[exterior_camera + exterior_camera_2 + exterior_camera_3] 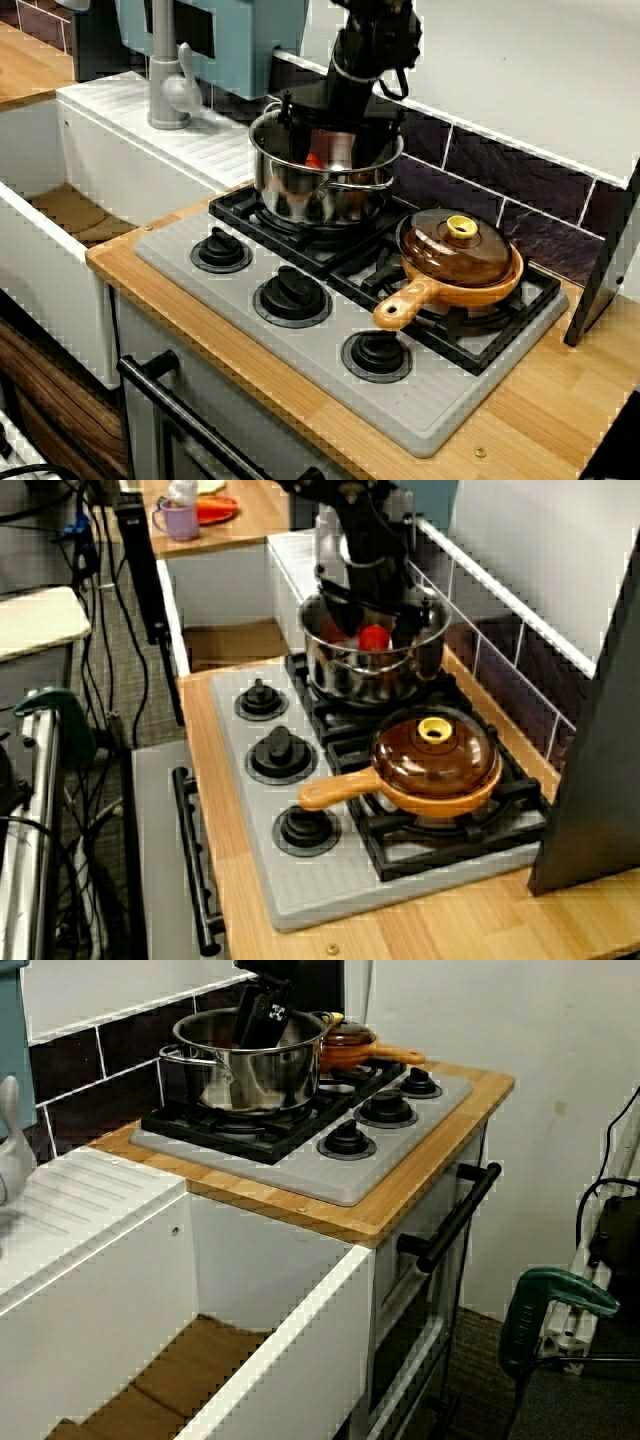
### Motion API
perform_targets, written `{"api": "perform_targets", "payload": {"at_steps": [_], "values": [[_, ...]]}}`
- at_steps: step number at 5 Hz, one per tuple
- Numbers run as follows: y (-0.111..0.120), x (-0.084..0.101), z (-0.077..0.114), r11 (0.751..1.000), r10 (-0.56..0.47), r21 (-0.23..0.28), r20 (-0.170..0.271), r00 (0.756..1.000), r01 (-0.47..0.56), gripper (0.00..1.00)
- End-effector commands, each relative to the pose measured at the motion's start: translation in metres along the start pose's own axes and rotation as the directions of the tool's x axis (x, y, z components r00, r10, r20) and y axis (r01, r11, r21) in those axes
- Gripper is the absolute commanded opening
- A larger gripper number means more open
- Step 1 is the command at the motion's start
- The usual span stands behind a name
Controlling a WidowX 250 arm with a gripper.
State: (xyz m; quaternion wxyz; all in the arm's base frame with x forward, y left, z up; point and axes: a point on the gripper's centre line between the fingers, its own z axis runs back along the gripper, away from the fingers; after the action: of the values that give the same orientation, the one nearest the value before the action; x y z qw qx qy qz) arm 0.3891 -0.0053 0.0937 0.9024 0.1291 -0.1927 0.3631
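A steel pot (300, 195) stands on the back left burner of a toy stove (300, 340). My black gripper (335, 150) reaches down inside the pot, its fingers below the rim. A small red thing (315, 160) lies in the pot right at the fingertips. The view from the stove's right end shows the red thing (373, 638) between dark finger parts of the gripper (375, 620), but contact is unclear. From the sink side, the pot wall (250, 1075) hides the tips of the gripper (262, 1020).
A brown lidded pan (460, 262) with a yellow knob and orange handle sits on the right burner. Three black dials (292, 295) line the stove front. A grey faucet (168, 80) and white sink (40, 260) lie left. A dark panel (605, 270) leans at right.
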Motion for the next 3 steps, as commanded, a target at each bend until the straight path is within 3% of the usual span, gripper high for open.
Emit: {"api": "perform_targets", "payload": {"at_steps": [1,3], "values": [[0.0,0.002,0.0082,1.0,0.001,-0.014,0.036,0.999,-0.001,1.0],[0.0055,-0.0035,0.0103,1.0,-0.011,-0.015,0.028,1.0,0.012,1.0]]}}
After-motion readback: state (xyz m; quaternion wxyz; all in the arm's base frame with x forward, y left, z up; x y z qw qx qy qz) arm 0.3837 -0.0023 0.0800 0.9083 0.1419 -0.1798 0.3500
